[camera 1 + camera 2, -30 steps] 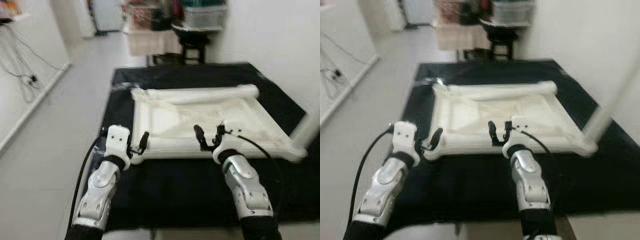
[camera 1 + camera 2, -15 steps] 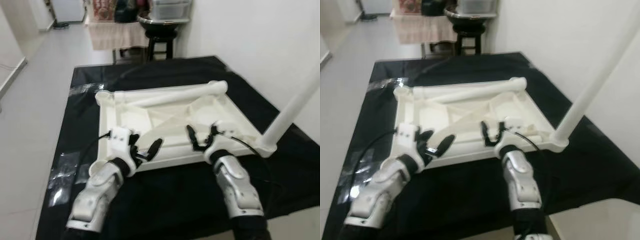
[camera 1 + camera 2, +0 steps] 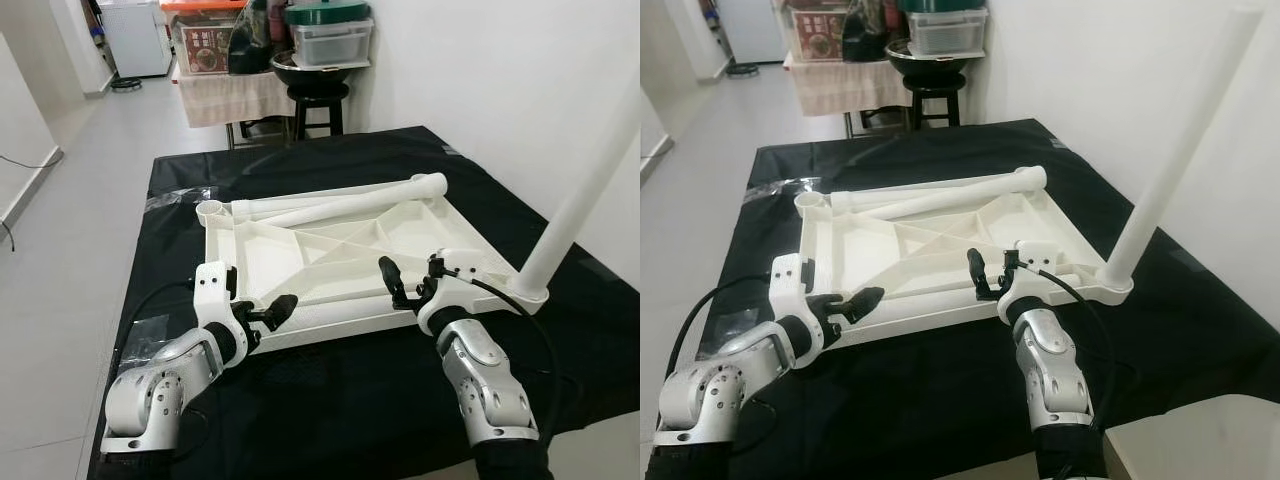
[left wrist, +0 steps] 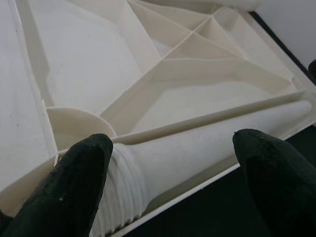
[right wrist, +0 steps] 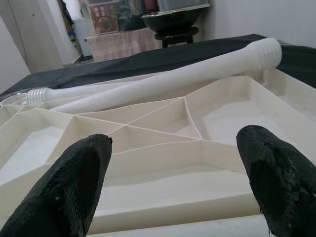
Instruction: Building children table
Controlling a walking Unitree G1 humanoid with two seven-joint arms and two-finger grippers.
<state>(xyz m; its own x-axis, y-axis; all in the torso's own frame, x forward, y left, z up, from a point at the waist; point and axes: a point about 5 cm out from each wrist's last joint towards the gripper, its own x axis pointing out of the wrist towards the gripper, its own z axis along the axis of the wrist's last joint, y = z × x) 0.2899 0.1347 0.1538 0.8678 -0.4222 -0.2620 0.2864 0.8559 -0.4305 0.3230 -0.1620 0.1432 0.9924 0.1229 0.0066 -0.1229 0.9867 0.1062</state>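
The tabletop is lying upside down, ribs up, on the black worktop. One leg is standing screwed into the near right corner. Two loose legs are lying along the far rim, and a third leg is lying inside the near rim with its threaded end beside the empty near left socket.

The left gripper is hovering over that threaded end, its fingers spread wide to either side of the leg and not touching it. The right gripper is hanging over the near rim toward the right, fingers likewise spread and holding nothing.

The step in hand appears to be picking up the near leg to seat it in the near left socket. To do it well, the left fingers should probably be closing on the smooth shaft just past the thread, not on the thread itself, so the end stays free to enter the socket. The leg is tapered and likely slippery, so a firm, square grip matters. The right gripper could be steadying the rim, since the light tabletop may slide on the sheet while the leg is being turned upright and twisted in.
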